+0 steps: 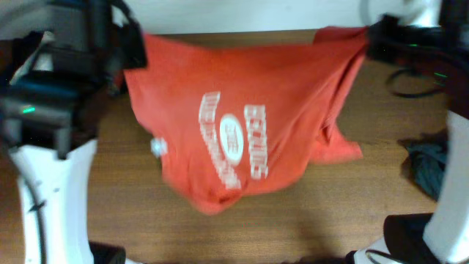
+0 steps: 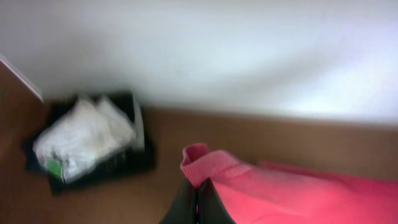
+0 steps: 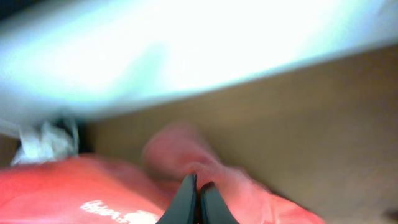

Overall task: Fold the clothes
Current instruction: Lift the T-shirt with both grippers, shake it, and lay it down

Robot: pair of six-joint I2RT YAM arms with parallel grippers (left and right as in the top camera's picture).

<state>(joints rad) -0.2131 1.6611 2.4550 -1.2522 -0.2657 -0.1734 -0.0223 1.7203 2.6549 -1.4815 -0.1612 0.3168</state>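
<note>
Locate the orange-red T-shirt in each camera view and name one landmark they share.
Overhead: the T-shirt fills the centre of the picture.
Left wrist: lower right, its edge pinched in the left fingers.
Right wrist: bottom left and centre, bunched at the closed right fingers.
Shared landmark: the brown wooden table, visible under the shirt in all three.

T-shirt (image 1: 242, 132): orange-red, short-sleeved, white lettering around an oval logo, print facing up.
Pose: stretched wide, both far corners raised, one sleeve drooping; the bunched lower edge swings above the table (image 1: 352, 220).
Dark garment (image 1: 429, 167): charcoal, crumpled, at the table's right edge, apart from the T-shirt.
</note>
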